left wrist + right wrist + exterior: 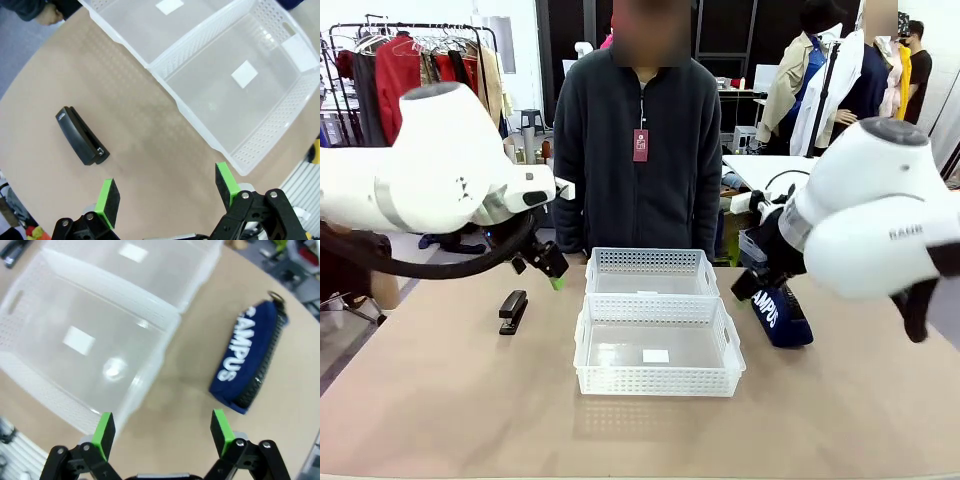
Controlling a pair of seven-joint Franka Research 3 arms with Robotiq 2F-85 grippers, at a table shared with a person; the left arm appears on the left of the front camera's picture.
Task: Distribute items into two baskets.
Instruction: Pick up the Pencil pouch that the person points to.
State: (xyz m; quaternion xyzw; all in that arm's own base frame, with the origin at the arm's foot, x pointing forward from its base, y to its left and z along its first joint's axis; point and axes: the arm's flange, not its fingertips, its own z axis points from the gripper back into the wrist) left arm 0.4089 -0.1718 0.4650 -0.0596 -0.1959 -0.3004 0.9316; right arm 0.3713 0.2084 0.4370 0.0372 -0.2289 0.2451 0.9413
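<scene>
On the tan tabletop (440, 400) two translucent-white lattice baskets sit long side to long side in the middle, their rims meeting. The near basket (658, 380) and the far basket (650, 262) each have a white label on the floor. The black stapler (512, 310) lies flat on the tabletop to the left of the baskets, well apart from them, closed, with its length running away from the robot. The navy pouch (782, 318) lies on the tabletop just to the right of the baskets (the white "CAMPUS" lettering faces up and towards them), close to the near basket's right end but not touching it. The left gripper (550, 268) hangs above the tabletop between the stapler and the far basket's left end. In its own wrist view the left gripper (167, 187) has its green pads spread wide with nothing between them, the stapler (80, 136) lying off to one side of it and the near basket (270, 135) to the other, with the far basket (125, 42) beyond. The right gripper (748, 287) hovers at the pouch's end nearest the baskets. Seen from the wrist, the right gripper (162, 430) is likewise spread and holds nothing, poised over bare tabletop between the near basket (30, 385) and the pouch (250, 355), whose zip runs along its outer edge to a metal ring. A person in a dark fleece stands at the far side.
</scene>
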